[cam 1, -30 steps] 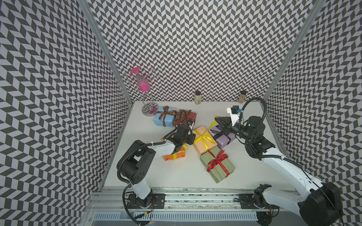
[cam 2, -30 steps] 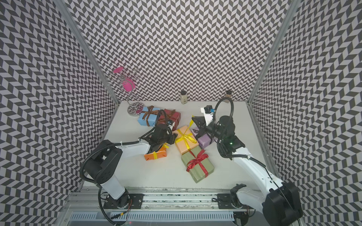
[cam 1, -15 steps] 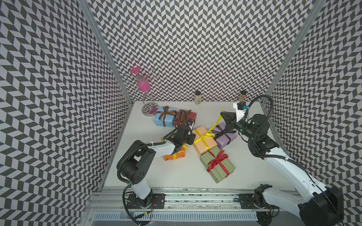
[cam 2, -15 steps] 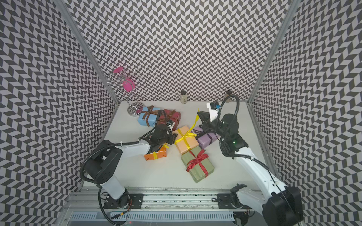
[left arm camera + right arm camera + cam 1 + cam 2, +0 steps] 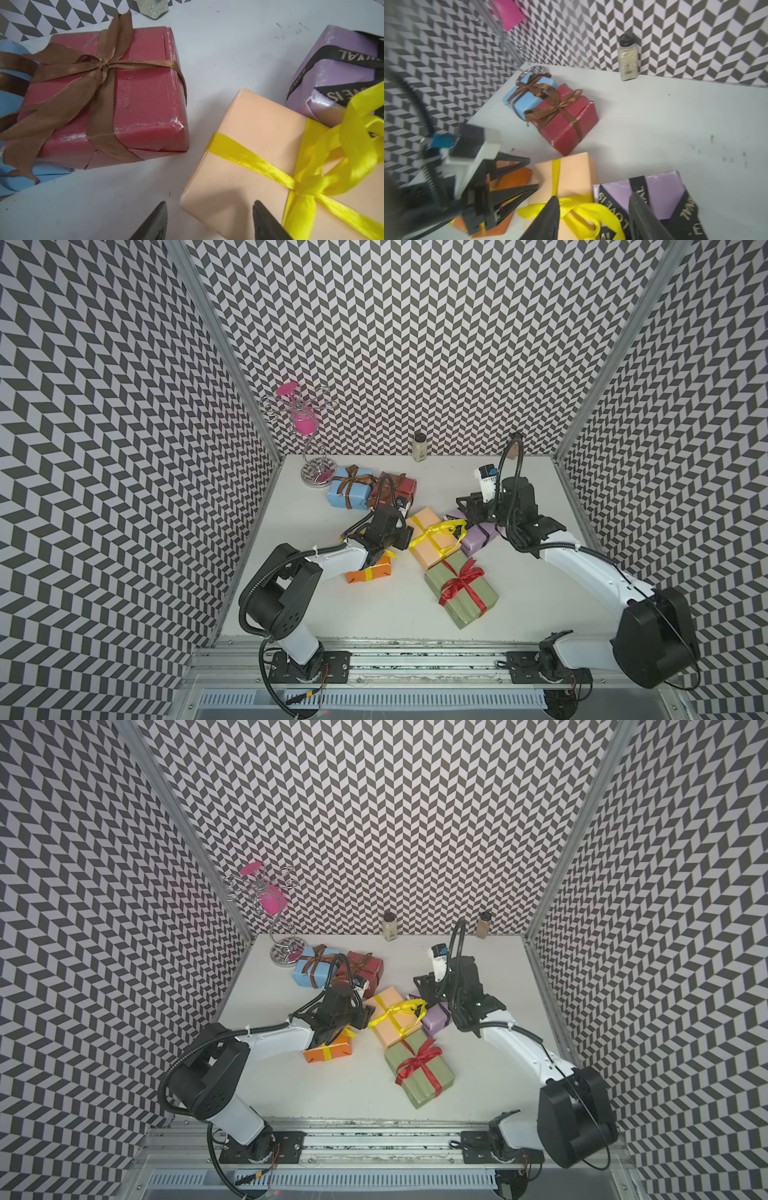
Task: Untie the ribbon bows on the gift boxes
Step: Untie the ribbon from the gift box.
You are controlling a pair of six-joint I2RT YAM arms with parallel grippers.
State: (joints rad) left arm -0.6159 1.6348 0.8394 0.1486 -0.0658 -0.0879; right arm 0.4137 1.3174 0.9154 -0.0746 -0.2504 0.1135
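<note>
My right claw [image 5: 593, 196] hung partly open, gripping nothing, the yellow ribbon [image 5: 583, 205] lying loose between its jaws; my left claw [image 5: 209, 202] gaped, empty, astride a corner of the peach box [image 5: 249, 145].

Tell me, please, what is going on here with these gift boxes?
The left gripper, open, sits at a corner of the peach box, whose yellow bow looks loosened. The right gripper, open, hovers over the lilac box beside it, close to that bow. The red bow on the olive box is tied.
</note>
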